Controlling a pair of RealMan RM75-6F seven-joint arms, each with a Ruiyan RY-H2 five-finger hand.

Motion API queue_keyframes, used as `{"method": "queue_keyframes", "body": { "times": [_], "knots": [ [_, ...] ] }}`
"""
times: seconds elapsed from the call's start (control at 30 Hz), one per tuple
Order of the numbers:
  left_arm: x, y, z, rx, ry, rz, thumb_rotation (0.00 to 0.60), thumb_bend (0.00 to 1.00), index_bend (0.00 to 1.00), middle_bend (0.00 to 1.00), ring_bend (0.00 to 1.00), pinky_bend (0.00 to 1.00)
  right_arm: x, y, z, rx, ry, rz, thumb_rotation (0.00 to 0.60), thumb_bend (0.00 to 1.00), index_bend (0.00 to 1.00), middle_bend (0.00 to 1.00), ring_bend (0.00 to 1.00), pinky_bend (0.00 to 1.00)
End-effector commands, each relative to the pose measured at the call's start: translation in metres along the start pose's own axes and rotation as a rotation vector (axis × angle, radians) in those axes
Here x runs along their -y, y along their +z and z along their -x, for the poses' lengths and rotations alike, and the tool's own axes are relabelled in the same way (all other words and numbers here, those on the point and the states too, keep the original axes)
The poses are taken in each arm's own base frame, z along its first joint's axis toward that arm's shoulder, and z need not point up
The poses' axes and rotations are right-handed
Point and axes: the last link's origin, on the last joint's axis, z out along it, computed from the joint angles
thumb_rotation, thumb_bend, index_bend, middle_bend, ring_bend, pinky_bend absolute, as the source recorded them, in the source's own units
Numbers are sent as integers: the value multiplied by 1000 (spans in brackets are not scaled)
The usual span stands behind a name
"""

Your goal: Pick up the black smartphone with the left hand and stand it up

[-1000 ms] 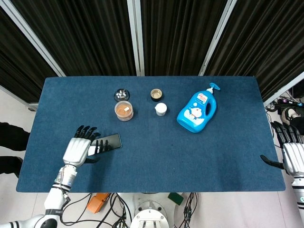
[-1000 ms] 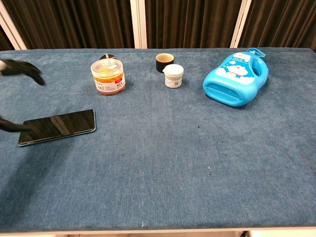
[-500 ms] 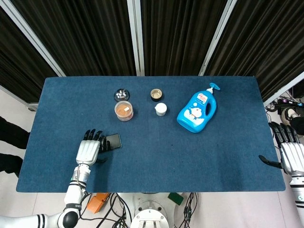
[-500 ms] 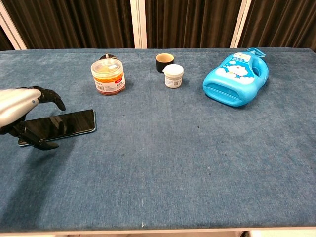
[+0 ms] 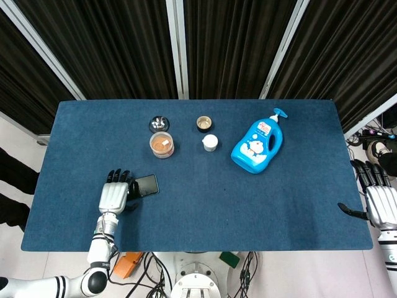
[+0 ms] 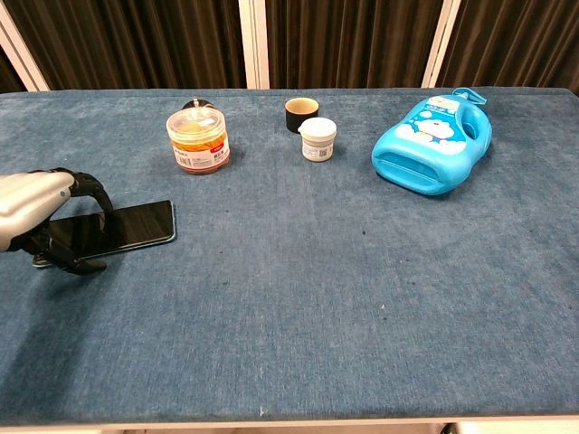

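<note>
Black smartphone (image 6: 127,226) flat on table, under left hand's (image 6: 36,217) curled fingers.

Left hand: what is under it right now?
Under the left hand lies the near end of the black smartphone, flat on the blue table. The covered end and any finger contact beneath cannot be seen.

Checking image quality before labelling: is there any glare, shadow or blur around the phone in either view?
Chest view: the black smartphone screen carries a soft sheen, the left hand casts a faint shadow on the table; all sharp. Head view: even light, no glare, phone partly hidden by the hand.
</note>
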Motion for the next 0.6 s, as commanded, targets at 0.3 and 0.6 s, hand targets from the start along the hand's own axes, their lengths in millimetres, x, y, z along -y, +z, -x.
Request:
{"method": "queue_keyframes", "body": {
  "times": [0.3, 0.6],
  "knots": [
    [3, 6, 10, 33, 9, -12, 600, 250, 333, 101, 0, 14, 0, 1, 1, 4, 1, 2, 600, 229, 38, 118, 0, 65],
    [11, 12, 11, 10, -21, -15, 600, 503, 484, 122, 0, 14, 1, 0, 1, 5, -1, 3, 600, 229, 38, 118, 0, 66]
  ]
}}
